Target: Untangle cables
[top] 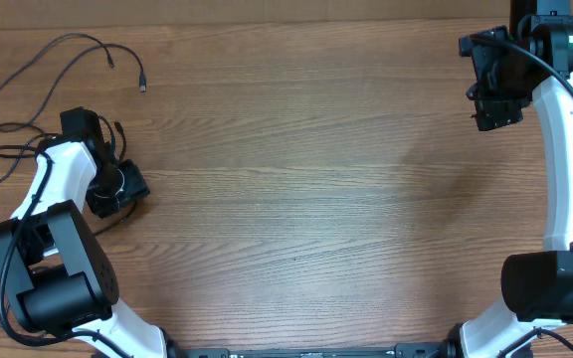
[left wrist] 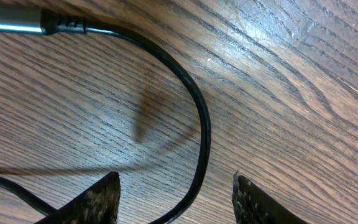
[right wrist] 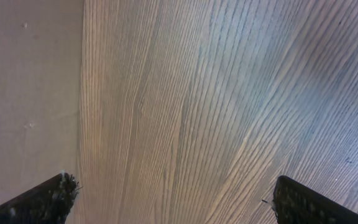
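The cables [top: 73, 37] lie in loose loops at the far left of the table [top: 316, 199], one strand [left wrist: 202, 124] passing between the spread fingers of the left gripper [top: 127, 187]. Closing squarely on the cord, clear of its plug [left wrist: 11, 25], should hold best. The right gripper [top: 493, 104] hangs open, far right.

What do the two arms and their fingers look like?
The left arm and right arm have white curved links and black blocky joints. The right one carries a black wire and a green light. The fingers are dark and speckled.
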Tool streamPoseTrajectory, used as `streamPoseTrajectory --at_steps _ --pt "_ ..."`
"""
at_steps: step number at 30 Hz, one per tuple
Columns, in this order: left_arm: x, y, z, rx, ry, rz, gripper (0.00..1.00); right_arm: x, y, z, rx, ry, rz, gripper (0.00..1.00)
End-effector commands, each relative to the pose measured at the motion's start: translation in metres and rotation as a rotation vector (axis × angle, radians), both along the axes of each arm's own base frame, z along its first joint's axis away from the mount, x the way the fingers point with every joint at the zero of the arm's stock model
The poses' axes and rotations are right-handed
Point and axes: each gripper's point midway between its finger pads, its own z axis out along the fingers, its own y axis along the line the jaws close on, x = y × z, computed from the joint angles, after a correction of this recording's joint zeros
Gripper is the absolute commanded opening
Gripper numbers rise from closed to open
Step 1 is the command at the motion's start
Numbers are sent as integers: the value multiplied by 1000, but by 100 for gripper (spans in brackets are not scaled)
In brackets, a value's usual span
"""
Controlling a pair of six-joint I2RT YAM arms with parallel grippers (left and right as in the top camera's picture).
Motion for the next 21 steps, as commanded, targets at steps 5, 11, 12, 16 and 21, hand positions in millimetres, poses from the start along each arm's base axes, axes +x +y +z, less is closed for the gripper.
streamPoseTrajectory --at_steps 5,11,12,16,21 --pt "-12 -10 -12 -42 44 -18 55 -4 -3 12 -15 -32 -4 100" --pt "-24 -12 -33 -34 49 0 38 -4 -3 12 -15 -32 -4 100" --pt "-25 -12 -35 -32 48 2 36 -4 -3 12 -15 -32 -4 100" --pt "-25 -11 -34 -28 51 2 18 -4 -3 12 -15 -32 -4 100" --pt "-23 -10 -14 -36 77 29 4 -4 -3 12 -15 -32 -4 100"
